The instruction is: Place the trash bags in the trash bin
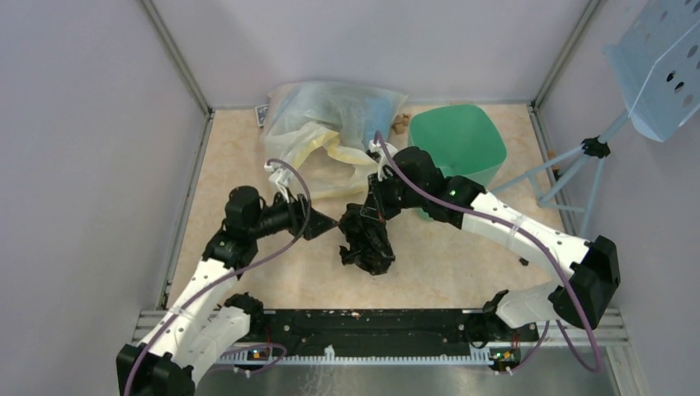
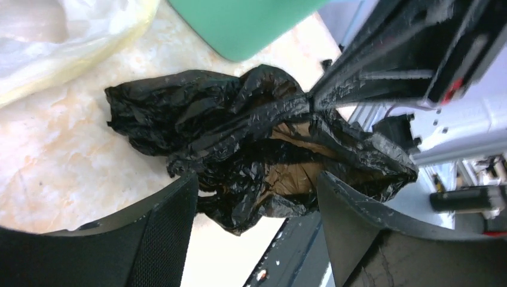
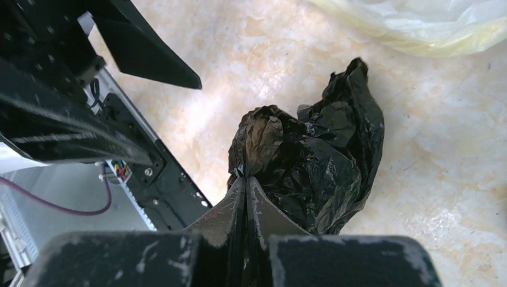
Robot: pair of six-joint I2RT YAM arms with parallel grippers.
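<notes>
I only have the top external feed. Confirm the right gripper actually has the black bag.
Observer: Confirmed. The right wrist view shows the right gripper shut on a fold at the edge of the black bag.
Operator: Now report the left gripper.
Observer: The left gripper is open. Its wrist view shows the bag framed between its spread fingers, not gripped.
Operator: Describe the pull on the bag.
Observer: In the left wrist view, the plastic is gathered into a tight strand running to the right gripper.
</notes>
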